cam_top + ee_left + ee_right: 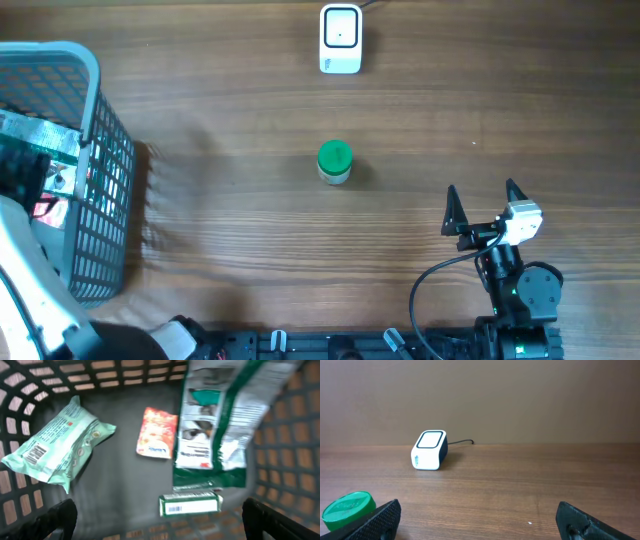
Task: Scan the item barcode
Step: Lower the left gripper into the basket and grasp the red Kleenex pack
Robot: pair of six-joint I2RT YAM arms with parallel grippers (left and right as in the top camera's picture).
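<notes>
The left jaws hang inside the grey mesh basket point(100, 200) at the worktop's point(250, 250) left edge. They stand wide and hold nothing, with a dark fingertip point(47, 522) in each lower corner of the left wrist view.

Four packaged items lie on the basket floor below them:
- A mint-green packet point(60, 442) lies tilted at the left. A white panel with a black barcode point(36, 454) sits near its lower end, and its printing is too blurred to read.
- A small red-orange sachet point(157, 432) lies in the middle. It carries a blue wordmark that cannot be made out.
- A large green-and-white pouch point(215, 425) lies to the right. Its back faces up with blocks of fine print, all of it blurred.
- A small green-and-white box point(191, 504) lies just below the pouch. A barcode shows at the left end of its white face, and no digits can be read.

A white scanner point(340, 38) with a dark-rimmed window stands at the far edge of the worktop, and its cable point(462, 442) runs off behind it. A small mark on its side is too small to read.

A jar with a green lid point(334, 162) stands upright in the middle of the worktop, well apart from the scanner. The lid shows faint raised lettering that cannot be read.

The right jaws are at the near right of the worktop. They are spread wide and empty, with a black fingertip point(380, 519) low at each side of the right wrist view. They point toward the scanner, and the jar sits off to their left.
</notes>
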